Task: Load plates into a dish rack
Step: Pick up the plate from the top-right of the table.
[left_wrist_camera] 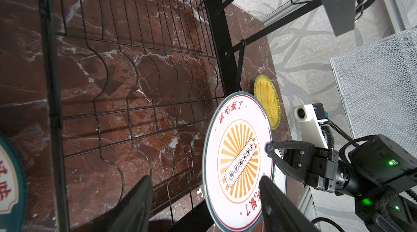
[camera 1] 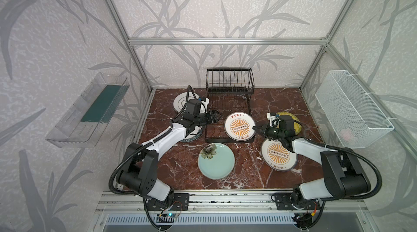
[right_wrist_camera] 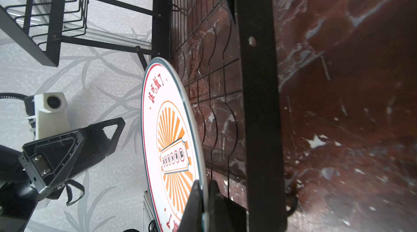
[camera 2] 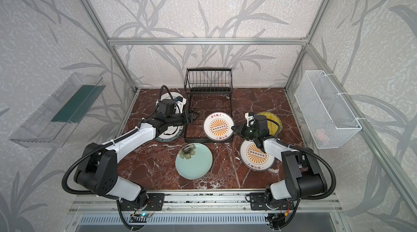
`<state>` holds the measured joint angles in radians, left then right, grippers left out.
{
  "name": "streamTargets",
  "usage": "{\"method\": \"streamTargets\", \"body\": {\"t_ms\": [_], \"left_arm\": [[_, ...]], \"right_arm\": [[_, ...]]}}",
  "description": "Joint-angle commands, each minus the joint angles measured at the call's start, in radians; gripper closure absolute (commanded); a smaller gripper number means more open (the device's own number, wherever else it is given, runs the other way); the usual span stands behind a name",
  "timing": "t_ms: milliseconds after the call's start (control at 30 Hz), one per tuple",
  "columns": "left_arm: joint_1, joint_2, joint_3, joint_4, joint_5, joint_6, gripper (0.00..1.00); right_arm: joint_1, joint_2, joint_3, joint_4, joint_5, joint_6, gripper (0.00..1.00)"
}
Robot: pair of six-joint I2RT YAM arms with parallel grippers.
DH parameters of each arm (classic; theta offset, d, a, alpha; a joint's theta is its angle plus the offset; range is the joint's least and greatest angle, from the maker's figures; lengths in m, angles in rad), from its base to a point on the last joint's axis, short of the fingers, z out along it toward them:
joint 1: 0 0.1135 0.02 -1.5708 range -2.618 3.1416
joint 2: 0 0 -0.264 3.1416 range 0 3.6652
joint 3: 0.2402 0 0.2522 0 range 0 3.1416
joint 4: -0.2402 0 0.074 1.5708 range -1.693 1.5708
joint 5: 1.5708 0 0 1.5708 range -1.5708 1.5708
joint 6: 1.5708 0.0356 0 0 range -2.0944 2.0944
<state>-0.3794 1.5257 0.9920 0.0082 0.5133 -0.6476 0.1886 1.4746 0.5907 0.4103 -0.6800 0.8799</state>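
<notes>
Spanning the leaf-papered booth (camera 1: 203, 5), the marble tabletop (camera 1: 176, 174) shows open room along its near edge and far-right corner. The dish rack (camera 1: 229, 84) stands far centre, a sunburst plate (camera 1: 239, 126) tilted at its near-right corner, rim clenched by the right end effector (camera 1: 255, 127); the left end effector (camera 1: 218, 117) hangs released at the rack's left edge.

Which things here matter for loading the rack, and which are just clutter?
Job:
dish rack
sunburst plate in the right gripper
second sunburst plate
mint plate
yellow plate
lettered-rim plate
ringed plate
open left gripper

Lying about, on the side walls:
clear plastic tray
white mesh basket
</notes>
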Motion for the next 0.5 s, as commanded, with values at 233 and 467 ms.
{"method": "streamTargets", "body": {"t_ms": [233,467], "left_arm": [[-0.023,0.036,-0.003,0.064,0.035,-0.023,0.33],[-0.035,0.048,-0.001,0.086,0.045,-0.032,0.41]], "right_arm": [[0.047,0.065,0.073,0.252,-0.054,0.086,1.0],[0.058,0.07,0.087,0.246,-0.044,0.085,1.0]]}}
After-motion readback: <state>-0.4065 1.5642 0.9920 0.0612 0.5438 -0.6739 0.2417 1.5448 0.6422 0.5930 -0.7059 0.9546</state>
